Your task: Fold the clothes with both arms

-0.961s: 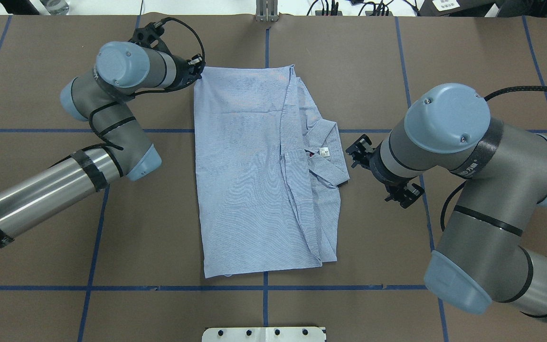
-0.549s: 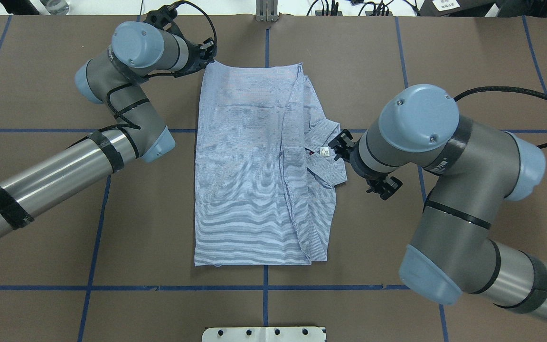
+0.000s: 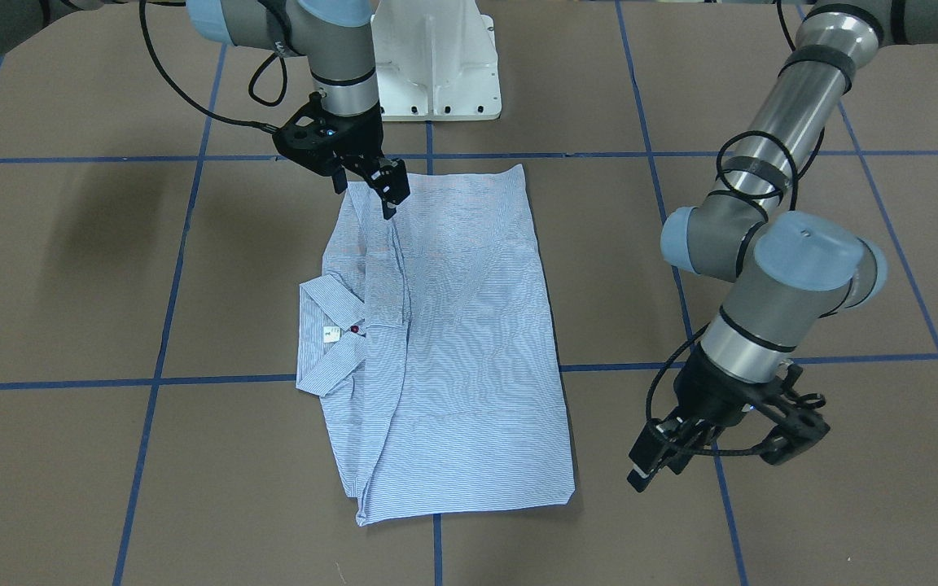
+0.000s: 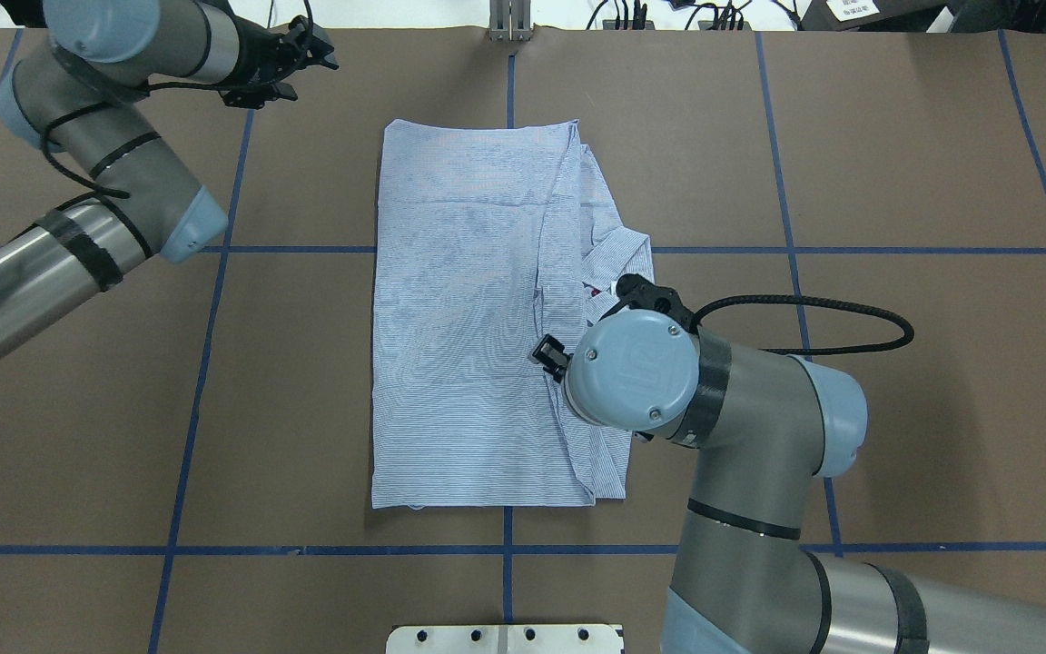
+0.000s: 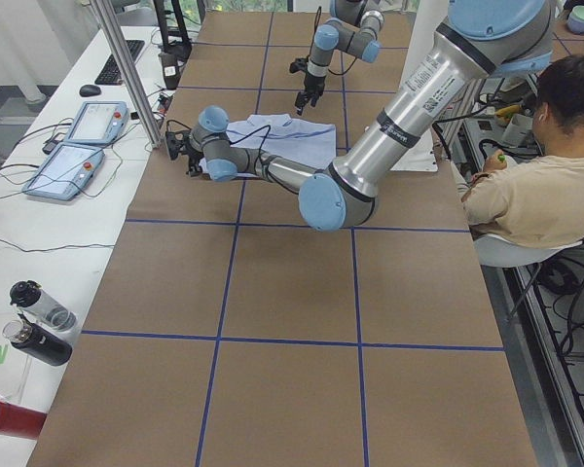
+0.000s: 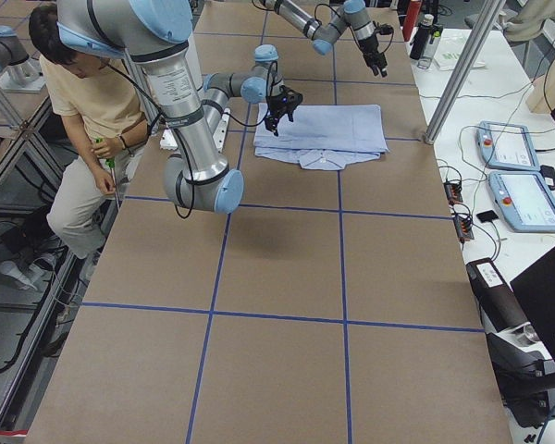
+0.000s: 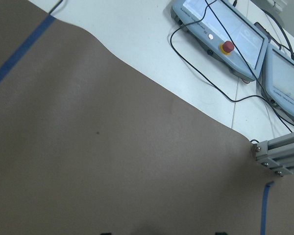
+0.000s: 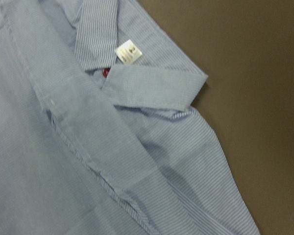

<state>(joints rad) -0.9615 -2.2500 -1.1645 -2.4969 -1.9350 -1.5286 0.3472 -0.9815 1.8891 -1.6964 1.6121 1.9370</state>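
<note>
Your shirt [image 4: 459,318] lies flat on the brown surface [image 4: 895,363], folded into one long rectangle, so take it as the landmark for everything else. A blue tape line [image 4: 305,550] crosses the surface just past the shirt's end nearest the robot's base. The collar [image 8: 152,90] sticks out past the shirt's long edge on the robot's right. The white label [image 8: 128,52] and a dark red button [image 8: 106,73] sit just beside each other where the collar meets the folded front. The right fingers [image 3: 390,195] hang over that same side of the shirt, above the raised fold that runs along its length, between the collar and the end nearest the base. They are clear of the cloth and stand wide apart. From overhead the arm's own wrist covers most of them, and the right wrist camera shows only striped cloth, collar and label close below. The left fingers [image 3: 644,470] are off the shirt altogether, beyond its far corner on the robot's left, above bare surface and holding nothing. In the left wrist camera two dark tips just show at the lower edge, set well apart, so you can read those fingers as spread wide.
</note>
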